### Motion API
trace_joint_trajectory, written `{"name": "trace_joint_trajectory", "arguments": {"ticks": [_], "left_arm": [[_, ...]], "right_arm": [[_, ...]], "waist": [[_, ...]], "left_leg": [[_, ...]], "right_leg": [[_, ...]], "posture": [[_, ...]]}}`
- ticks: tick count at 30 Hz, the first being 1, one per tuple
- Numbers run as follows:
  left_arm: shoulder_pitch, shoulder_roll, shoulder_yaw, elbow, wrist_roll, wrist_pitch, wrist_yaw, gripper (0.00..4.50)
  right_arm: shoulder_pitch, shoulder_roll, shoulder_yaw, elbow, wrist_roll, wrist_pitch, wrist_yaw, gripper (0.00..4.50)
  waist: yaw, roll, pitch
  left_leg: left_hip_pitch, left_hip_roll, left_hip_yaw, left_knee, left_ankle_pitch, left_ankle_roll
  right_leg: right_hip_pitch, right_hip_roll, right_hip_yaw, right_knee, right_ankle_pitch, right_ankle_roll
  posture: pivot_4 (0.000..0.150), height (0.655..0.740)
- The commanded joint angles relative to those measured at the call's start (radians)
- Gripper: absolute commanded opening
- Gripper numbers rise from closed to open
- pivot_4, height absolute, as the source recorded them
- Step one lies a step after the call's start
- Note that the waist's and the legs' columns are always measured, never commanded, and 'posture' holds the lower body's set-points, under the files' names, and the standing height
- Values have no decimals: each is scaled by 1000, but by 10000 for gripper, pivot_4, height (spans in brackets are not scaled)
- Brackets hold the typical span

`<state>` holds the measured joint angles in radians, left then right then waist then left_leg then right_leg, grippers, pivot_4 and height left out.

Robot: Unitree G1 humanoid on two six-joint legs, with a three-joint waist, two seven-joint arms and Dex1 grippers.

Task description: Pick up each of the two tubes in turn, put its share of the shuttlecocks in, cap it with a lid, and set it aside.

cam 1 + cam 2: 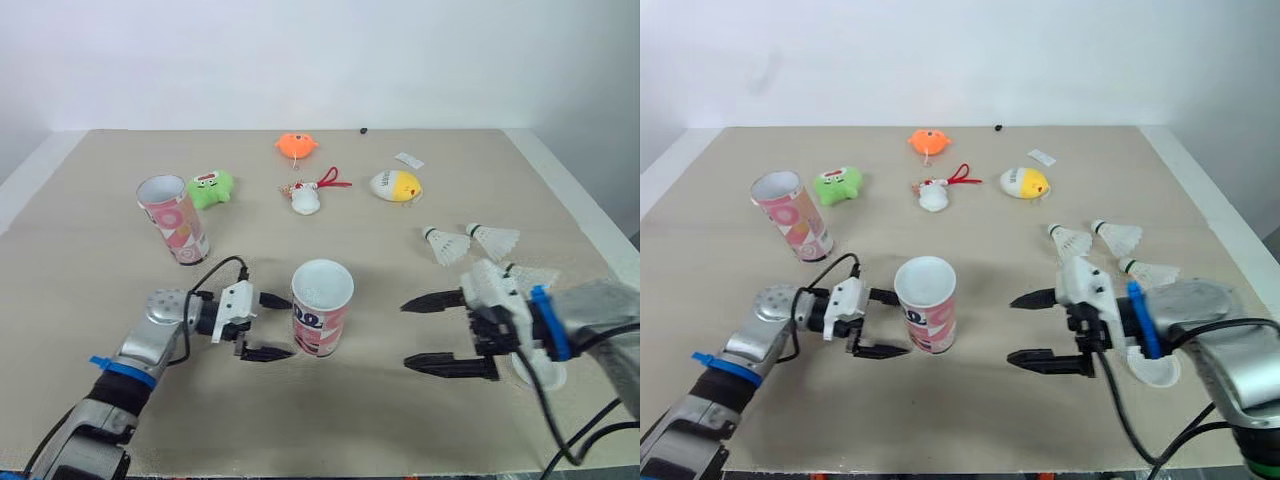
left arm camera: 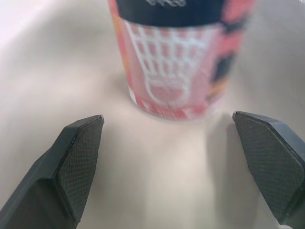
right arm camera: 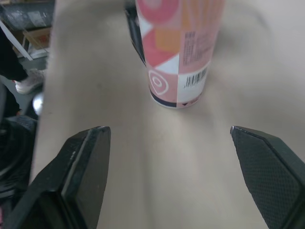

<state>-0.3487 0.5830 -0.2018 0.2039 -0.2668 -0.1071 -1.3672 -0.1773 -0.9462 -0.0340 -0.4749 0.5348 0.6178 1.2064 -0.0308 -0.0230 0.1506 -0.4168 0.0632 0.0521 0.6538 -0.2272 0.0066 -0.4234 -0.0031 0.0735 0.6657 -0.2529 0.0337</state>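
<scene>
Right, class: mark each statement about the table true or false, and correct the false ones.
1. Both the near tube and the far tube stand upright, uncapped. True.
2. The left jaws are shut on the near tube. False: they are open, not gripping it.
3. Three shuttlecocks lie on the table on the robot's right. True.
4. The green toy sits inside the far tube. False: it lies on the table beside it.
5. The right jaws hold a shuttlecock. False: they are open and empty.

Left gripper (image 1: 288,326), right gripper (image 1: 405,334) low, jaws spread.
</scene>
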Motion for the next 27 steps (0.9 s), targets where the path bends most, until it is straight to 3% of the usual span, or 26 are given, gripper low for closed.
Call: {"name": "trace_joint_trajectory", "arguments": {"ticks": [1,7,15,27], "left_arm": [[63,67,69,-145,-65,57,4,45000],[174,148,158,-366,-202,225,32,45000],[162,168,219,-563,-372,444,111,45000],[176,228,254,-586,-378,473,106,45000]], "right_arm": [[-52,67,83,64,-77,-50,-68,44259],[-119,210,189,168,-127,-100,-109,44259],[-175,311,278,234,-158,-135,-98,44259],[-222,386,349,295,-183,-183,-59,44259]], "waist": [[-4,-4,3],[6,-5,6],[8,-6,7],[7,-6,7]], "left_leg": [[0,1,0,0,0,0],[-5,0,-1,0,0,-2],[-6,-1,-1,1,0,-2],[-5,0,-1,1,1,-3]], "right_leg": [[0,0,0,0,0,-1],[-2,-1,-1,0,0,-1],[-2,-1,-2,0,0,0],[-2,0,-1,1,0,0]], "posture": [[1500,7323],[1500,7323],[1500,7323],[1500,7323]]}}
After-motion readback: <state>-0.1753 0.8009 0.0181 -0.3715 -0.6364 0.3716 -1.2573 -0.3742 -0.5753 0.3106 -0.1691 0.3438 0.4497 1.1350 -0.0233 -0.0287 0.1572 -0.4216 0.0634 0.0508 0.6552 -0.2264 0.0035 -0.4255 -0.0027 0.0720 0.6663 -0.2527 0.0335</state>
